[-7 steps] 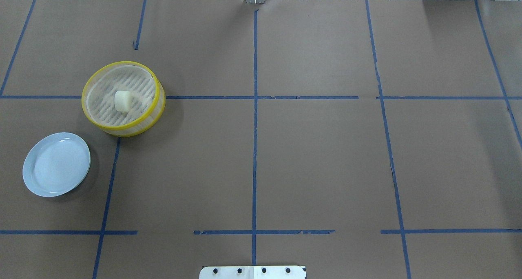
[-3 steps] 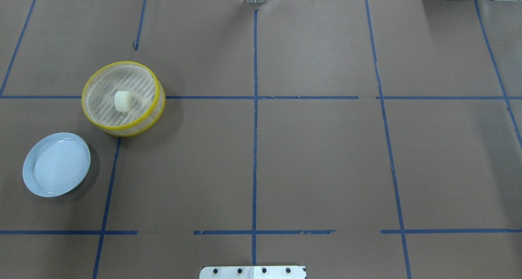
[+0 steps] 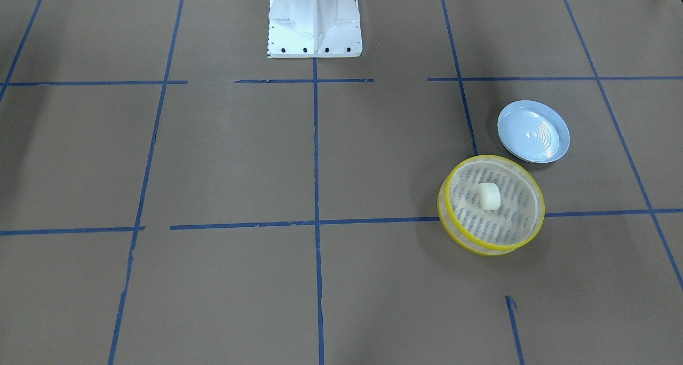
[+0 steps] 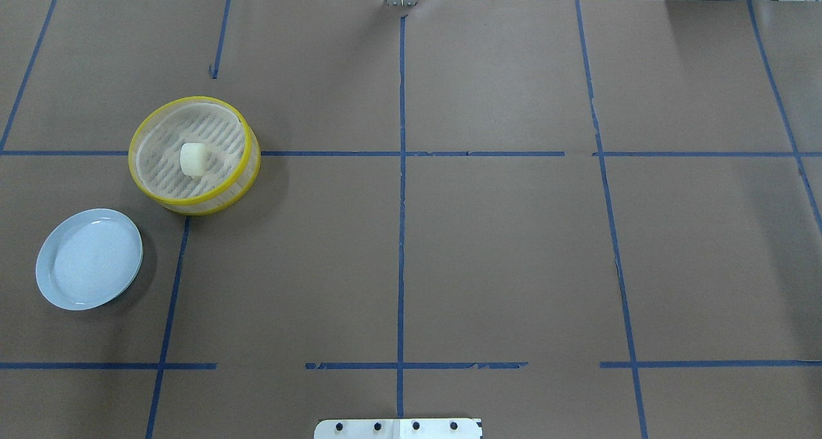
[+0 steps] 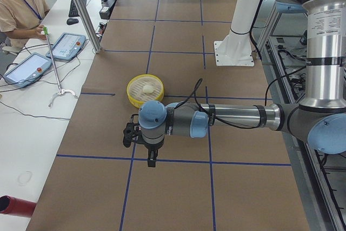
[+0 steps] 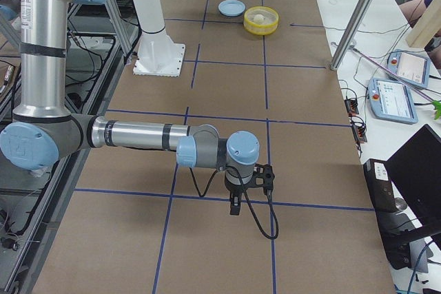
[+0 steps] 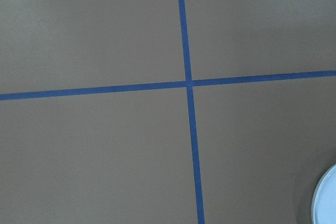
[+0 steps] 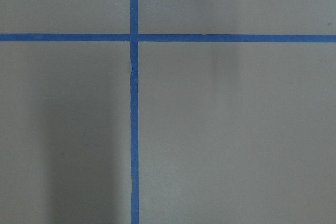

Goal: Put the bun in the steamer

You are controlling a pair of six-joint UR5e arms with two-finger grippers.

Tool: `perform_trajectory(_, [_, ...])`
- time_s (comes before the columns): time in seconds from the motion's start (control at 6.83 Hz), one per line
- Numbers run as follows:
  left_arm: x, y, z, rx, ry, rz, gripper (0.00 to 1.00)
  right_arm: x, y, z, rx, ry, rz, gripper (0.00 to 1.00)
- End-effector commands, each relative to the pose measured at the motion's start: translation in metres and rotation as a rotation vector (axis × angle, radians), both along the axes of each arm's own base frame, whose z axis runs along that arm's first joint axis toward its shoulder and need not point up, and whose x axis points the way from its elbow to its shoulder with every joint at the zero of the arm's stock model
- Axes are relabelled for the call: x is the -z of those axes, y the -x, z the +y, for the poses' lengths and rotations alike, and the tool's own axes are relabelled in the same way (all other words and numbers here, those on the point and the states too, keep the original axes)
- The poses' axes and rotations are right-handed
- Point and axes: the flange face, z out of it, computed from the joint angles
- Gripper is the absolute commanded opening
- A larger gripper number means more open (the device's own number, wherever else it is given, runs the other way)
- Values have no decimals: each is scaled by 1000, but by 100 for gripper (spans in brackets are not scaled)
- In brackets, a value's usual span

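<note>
The cream-white bun (image 4: 192, 158) lies in the middle of the yellow-rimmed steamer (image 4: 186, 99) on the table's left half; both also show in the front-facing view, the bun (image 3: 489, 196) inside the steamer (image 3: 491, 158). My left gripper (image 5: 151, 159) shows only in the exterior left view. It hangs above the table, apart from the steamer (image 5: 131, 91). My right gripper (image 6: 236, 204) shows only in the exterior right view, far from the steamer (image 6: 274, 24). I cannot tell whether either gripper is open or shut.
An empty pale blue plate (image 4: 90, 259) sits beside the steamer, nearer the robot; it also shows in the front-facing view (image 3: 533, 131) and at the edge of the left wrist view (image 7: 328, 198). The robot's white base (image 3: 315, 29) stands mid-table. An operator (image 5: 19, 4) sits at the side.
</note>
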Motion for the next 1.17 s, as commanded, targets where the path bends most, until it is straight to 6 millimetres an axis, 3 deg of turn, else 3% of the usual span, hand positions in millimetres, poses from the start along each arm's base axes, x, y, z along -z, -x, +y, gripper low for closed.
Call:
perform_trajectory(0.0, [0,0,1,-4,45,-1,100,0,0,0,0,0,0,100])
perform_trajectory(0.15, [7,2,1,-1,26,-2,100,0,0,0,0,0,0,100])
perform_trajectory(1.02, [-2,7,10,-42,0,-50,100,0,0,0,0,0,0,100])
